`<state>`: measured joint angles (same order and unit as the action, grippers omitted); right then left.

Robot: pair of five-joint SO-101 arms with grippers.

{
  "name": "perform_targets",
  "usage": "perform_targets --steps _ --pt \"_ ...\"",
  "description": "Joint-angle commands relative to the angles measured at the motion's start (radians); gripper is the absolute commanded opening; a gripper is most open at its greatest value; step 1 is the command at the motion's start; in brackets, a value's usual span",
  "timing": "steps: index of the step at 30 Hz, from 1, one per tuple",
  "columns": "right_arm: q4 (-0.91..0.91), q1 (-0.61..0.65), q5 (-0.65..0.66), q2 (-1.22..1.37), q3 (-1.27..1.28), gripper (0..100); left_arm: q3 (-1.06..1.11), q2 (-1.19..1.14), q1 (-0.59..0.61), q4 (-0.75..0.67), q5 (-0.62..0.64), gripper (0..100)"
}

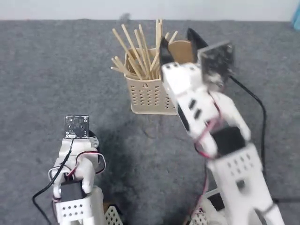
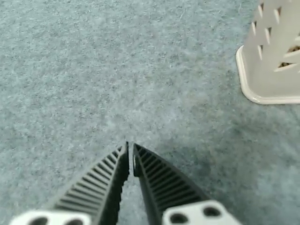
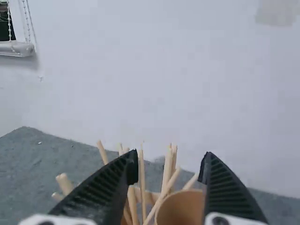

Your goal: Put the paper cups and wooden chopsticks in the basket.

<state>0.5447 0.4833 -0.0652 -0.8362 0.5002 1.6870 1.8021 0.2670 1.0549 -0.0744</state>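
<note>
Left fingers [image 2: 123, 161] are closed, tips together save for a hairline slit, and nothing is held. They point down at bare grey counter [image 2: 117, 70]. The basket [image 2: 274, 61] stands on the counter well apart from these fingers, beyond them and toward the other arm's side. Right fingers [image 3: 119, 180] are spread wide and hold nothing. In the high view they sit raised over the basket's [image 1: 147, 96] mouth. The cup [image 3: 183, 208], brown, upright and mouth up, sits inside the basket directly below the gap between the right fingers. Whether either finger touches its rim cannot be told. The chopsticks [image 3: 142, 183] stand on end in the same basket, just beside the cup. Most are fanned out past the right finger that lies nearer the left arm, and a few rise into the gap between the two fingers. From above, the chopsticks [image 1: 138, 51] lean outward over the rim, with the cup [image 1: 180, 49] beside them. A white wall [image 3: 164, 70] lies beyond the right fingers.
</note>
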Motion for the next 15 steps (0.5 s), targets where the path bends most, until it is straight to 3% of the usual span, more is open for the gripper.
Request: perform_targets --steps 1,5,9,15 --pt "0.197 -0.004 -0.066 -0.154 -0.003 17.1 -0.002 0.018 -0.006 -0.018 -0.003 1" --pt "0.366 -0.004 -0.069 -0.28 0.0 0.0 -0.002 0.018 -0.008 -0.011 0.0 1" --pt "0.489 -0.004 -0.072 -0.406 0.074 1.0 -0.002 0.018 -0.049 0.018 0.002 1" --pt "0.501 -0.048 -0.061 -0.73 0.302 0.6 -0.002 0.018 -0.063 0.037 0.0 1"
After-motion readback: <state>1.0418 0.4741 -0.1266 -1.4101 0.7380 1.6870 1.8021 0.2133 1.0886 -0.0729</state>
